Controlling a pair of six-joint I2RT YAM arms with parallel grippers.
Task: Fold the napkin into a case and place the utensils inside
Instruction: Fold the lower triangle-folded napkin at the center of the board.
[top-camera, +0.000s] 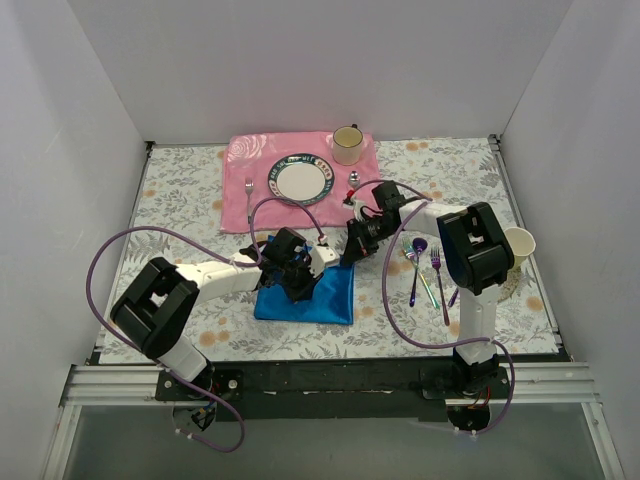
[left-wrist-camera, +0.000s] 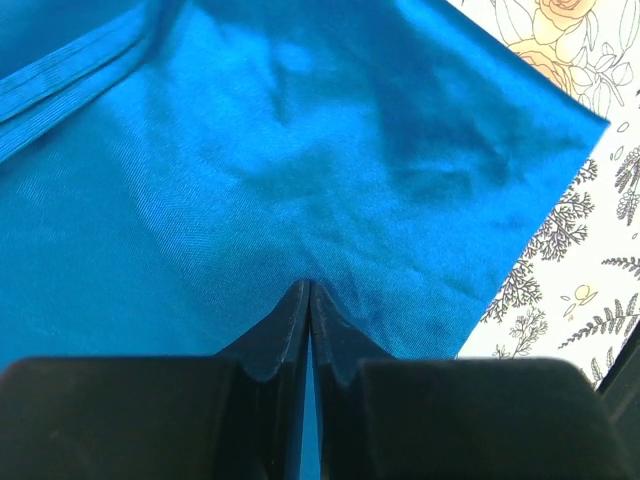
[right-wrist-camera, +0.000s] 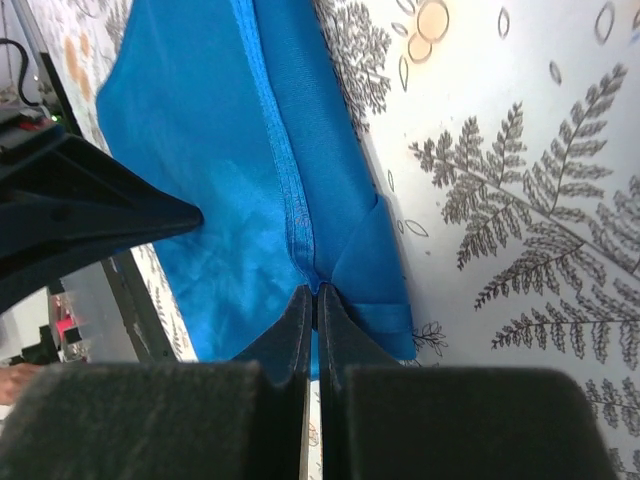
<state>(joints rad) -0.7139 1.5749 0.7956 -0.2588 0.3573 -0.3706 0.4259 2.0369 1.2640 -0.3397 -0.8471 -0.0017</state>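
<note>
Right now your left gripper (left-wrist-camera: 308, 292) has its fingers pressed together on a pinch of the napkin (left-wrist-camera: 300, 150), out on its plain middle. Your right gripper (right-wrist-camera: 316, 292) is clamped shut on the same cloth, at the stitched hem beside a folded corner. The napkin lies partly folded on the table (top-camera: 180, 200) between both arms. The utensils (top-camera: 426, 278) rest to its right, apart from it.
</note>
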